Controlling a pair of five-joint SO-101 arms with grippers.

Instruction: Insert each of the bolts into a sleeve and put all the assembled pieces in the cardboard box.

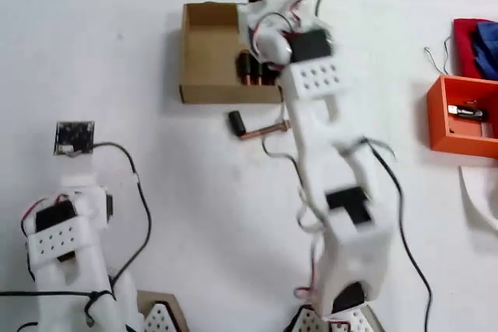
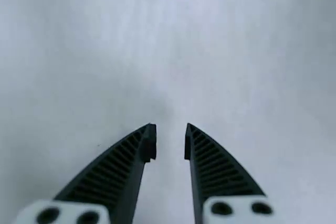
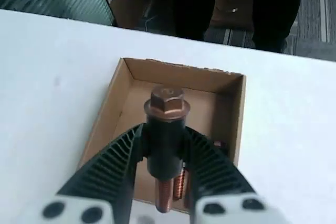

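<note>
Our right fingers (image 3: pixel 121 161) are clenched on the black sleeve (image 3: pixel 164 148) of an assembled piece, one ribbed pad on either side of its mid-body. The copper bolt (image 3: pixel 167 106) stands upright in it: hexagonal flanged head just above the fingertips, threaded shank poking out below them. Beneath and beyond the fingers lies the open cardboard box (image 3: pixel 178 74), so the piece hangs over it and is not yet set down.

We judge the piece small, rigid and dense for its size, with nothing to crush. The sleeve looks smooth and round, so it could twist or slide between the pads. The bolt seems only slipped in, so tilting head-down might let it drop out. The mid-sleeve hold looks right to us, head kept uppermost so the flange sits on the sleeve's top.

More assembled pieces (image 1: pixel 249 68) lie in the box under the right fingers. A loose bolt (image 1: pixel 264 131) and a loose sleeve (image 1: pixel 237 122) rest on the white surface (image 1: pixel 179 207) just outside the box.

Our left fingers (image 2: pixel 131 156) are released, slightly parted with nothing between them, over bare surface.
</note>
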